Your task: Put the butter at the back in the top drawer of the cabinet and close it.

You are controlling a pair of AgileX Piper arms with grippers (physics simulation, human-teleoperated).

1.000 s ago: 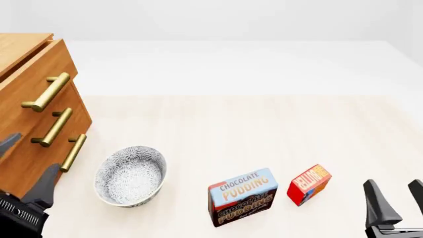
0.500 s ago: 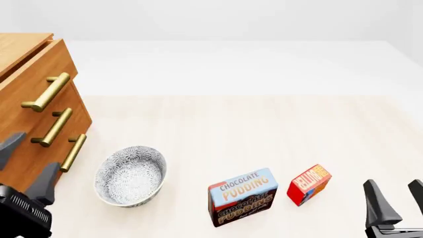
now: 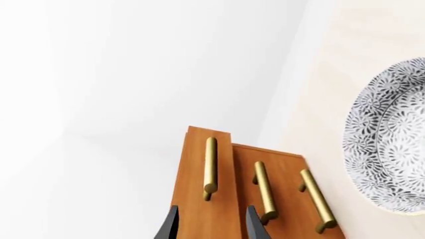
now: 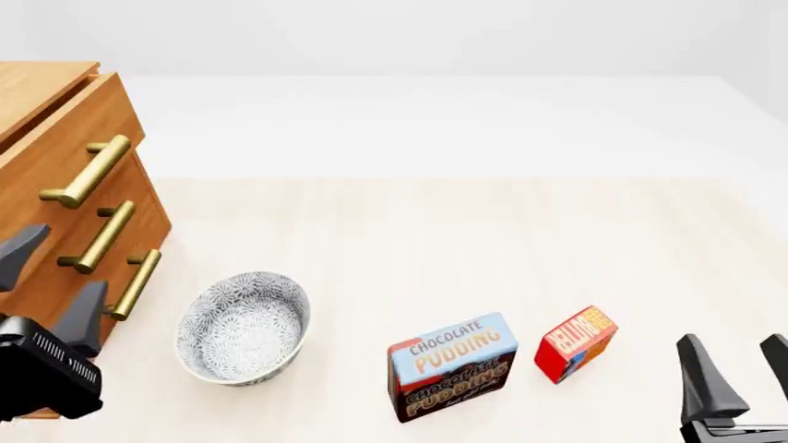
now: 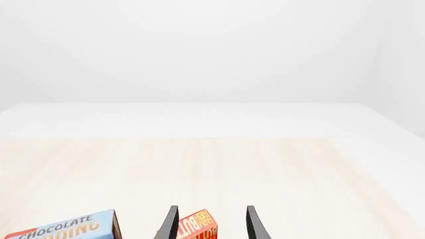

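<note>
The butter (image 4: pixel 575 343) is a small red-orange box standing on the table at the front right; the right wrist view shows the butter (image 5: pixel 197 226) low between the fingers' lines. My right gripper (image 4: pixel 743 377) is open, to the right of the butter and apart from it. The cabinet (image 4: pixel 55 198) stands at the far left with its top drawer (image 4: pixel 62 138) closed, brass handle (image 4: pixel 87 172) showing. My left gripper (image 4: pixel 52 272) is open in front of the lower drawers, touching nothing. In the left wrist view my left gripper (image 3: pixel 209 224) points at the top drawer (image 3: pixel 207 184).
A patterned grey bowl (image 4: pixel 243 326) sits just right of the cabinet, also the bowl (image 3: pixel 388 137) in the left wrist view. A chocolate pudding box (image 4: pixel 452 365) stands left of the butter. Two lower drawer handles (image 4: pixel 105 236) jut from the cabinet front.
My left gripper has risen and moved toward the cabinet front. The right arm, the butter and the pudding box have not moved.
</note>
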